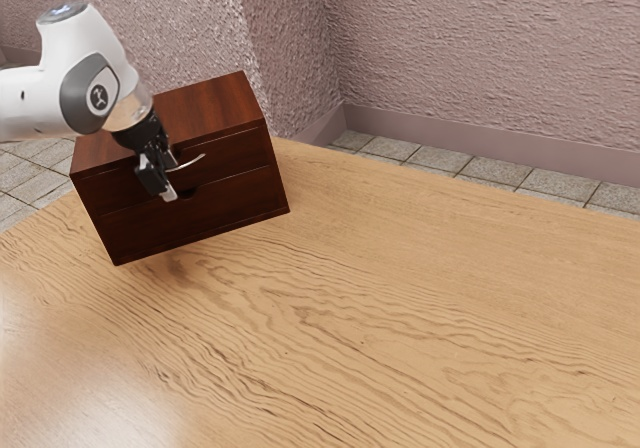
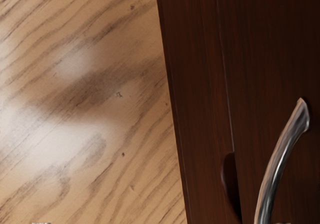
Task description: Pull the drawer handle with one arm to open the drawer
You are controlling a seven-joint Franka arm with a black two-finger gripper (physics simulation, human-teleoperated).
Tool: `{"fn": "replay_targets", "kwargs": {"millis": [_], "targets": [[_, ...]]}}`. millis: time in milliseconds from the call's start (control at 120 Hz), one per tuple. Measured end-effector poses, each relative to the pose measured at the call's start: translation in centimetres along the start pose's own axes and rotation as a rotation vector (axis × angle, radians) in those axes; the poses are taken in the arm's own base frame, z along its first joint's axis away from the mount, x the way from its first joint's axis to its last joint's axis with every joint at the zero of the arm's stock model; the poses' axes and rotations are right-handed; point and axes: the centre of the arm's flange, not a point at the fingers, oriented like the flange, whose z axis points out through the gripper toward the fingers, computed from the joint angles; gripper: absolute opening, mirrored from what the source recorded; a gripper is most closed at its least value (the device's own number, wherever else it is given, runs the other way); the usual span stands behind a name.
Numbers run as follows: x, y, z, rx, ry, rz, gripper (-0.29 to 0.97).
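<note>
Pincer (image 1: pixel 160 180) at handle (image 1: pixel 190 161) end nearest the exterior view's left, on upper drawer (image 1: pixel 235 153) of cabinet (image 1: pixel 210 98) on tabletop's (image 1: pixel 400 298) far side; spread or pinching, impossible to tell. Handle's long axis along drawer front, so pull straight outward, toward near tabletop.

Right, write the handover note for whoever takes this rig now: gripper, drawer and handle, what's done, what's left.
Gripper: at the silver handle, on the end nearer the arm; whether it grips cannot be read.
Things: dark wooden cabinet on the table, at the exterior view's left. The handle is on its upper drawer.
Done: the approach to the handle.
Left: the drawer front looks roughly flush with the cabinet, so confirm the grip, then pull it open.
</note>
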Motion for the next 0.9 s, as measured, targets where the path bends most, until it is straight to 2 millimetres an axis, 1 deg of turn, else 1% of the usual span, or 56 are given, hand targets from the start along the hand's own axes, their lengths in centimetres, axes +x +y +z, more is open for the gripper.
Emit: {"fn": "replay_targets", "kwargs": {"millis": [92, 200, 317, 517, 783, 900], "targets": [[0.2, 0.0, 0.1, 0.001, 0.002, -0.012, 0.40], [0.4, -0.1, 0.6, 0.009, 0.007, -0.024, 0.35], [0.2, -0.7, 1.0, 0.018, 0.008, -0.028, 0.32], [-0.8, -2.0, 1.8, 0.029, 0.007, -0.018, 0.30], [-1.0, -3.4, 0.8, 0.008, 0.006, -0.017, 0.29], [-1.3, -4.4, 0.1, -0.001, 0.008, -0.011, 0.29]]}}
